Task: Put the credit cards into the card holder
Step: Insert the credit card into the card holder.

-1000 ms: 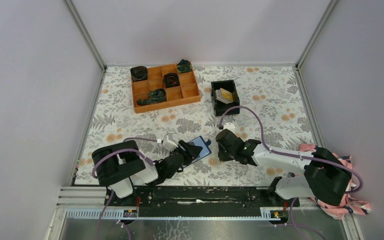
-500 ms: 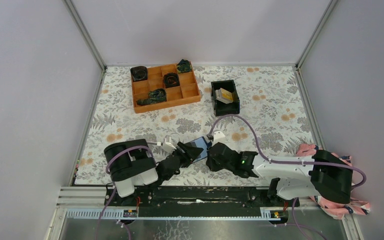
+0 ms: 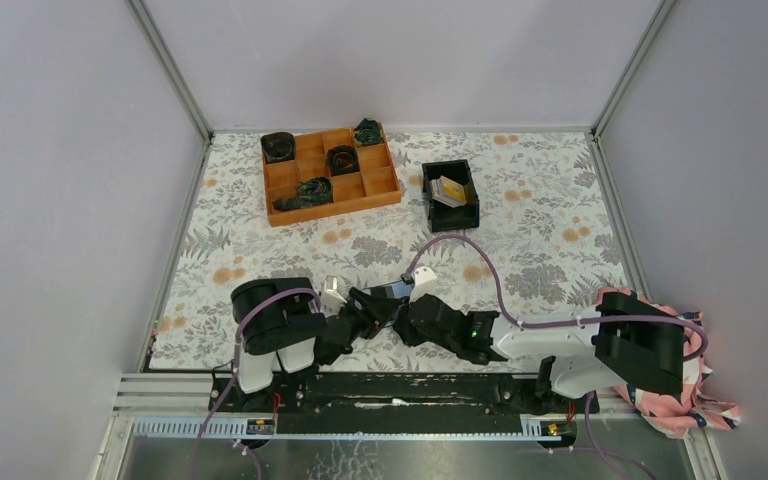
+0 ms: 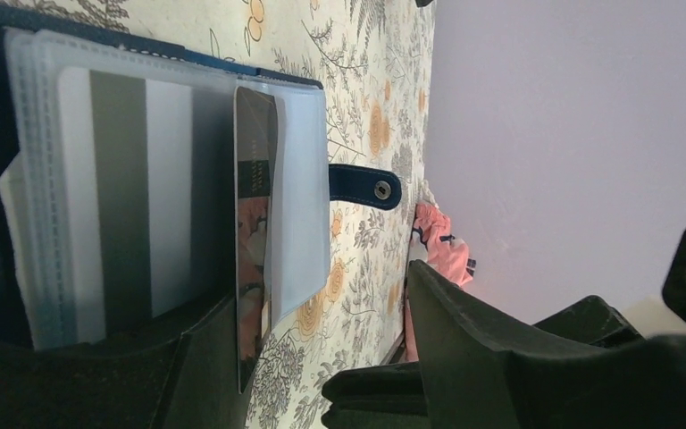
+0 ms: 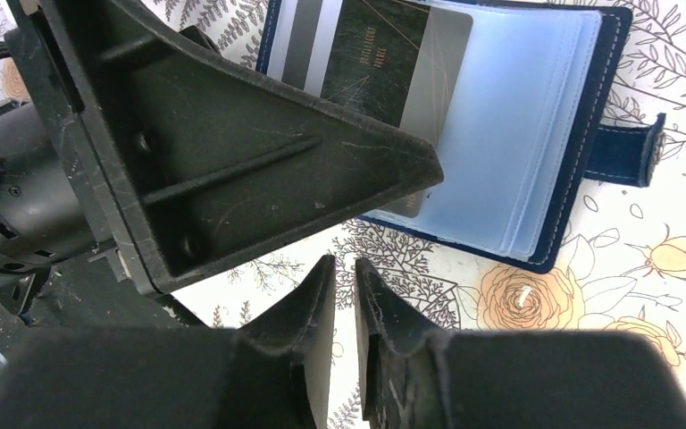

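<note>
- Top external: the card holder (image 3: 397, 290) is seen lying open on the table (image 3: 560, 200) near its front edge. It is closed in between the left gripper (image 3: 368, 305) and the right gripper (image 3: 412, 312) and largely covered by them. More credit cards (image 3: 449, 190), yellow and silver, are left in the black bin (image 3: 452, 222) well behind, so the task is judged partly done at most.
- Left wrist: a striped card (image 4: 125, 197) is already housed in a clear sleeve. A dark card (image 4: 255, 179) seems only part-way in, one end projecting past the sleeve toward the gripper. The left jaws are spread wide, one finger laid over the holder, with nothing pinched. Both cards' long axes are set parallel to the spine, across the line of the snap tab (image 4: 364, 186), which points away from the pages.
- Right wrist: the right fingers (image 5: 322, 304) are held only a slit apart, with nothing between them, just short of the holder's near edge. The dark card is partly hidden beneath the left finger (image 5: 277, 161). Seating it fully is judged the step in hand.
</note>
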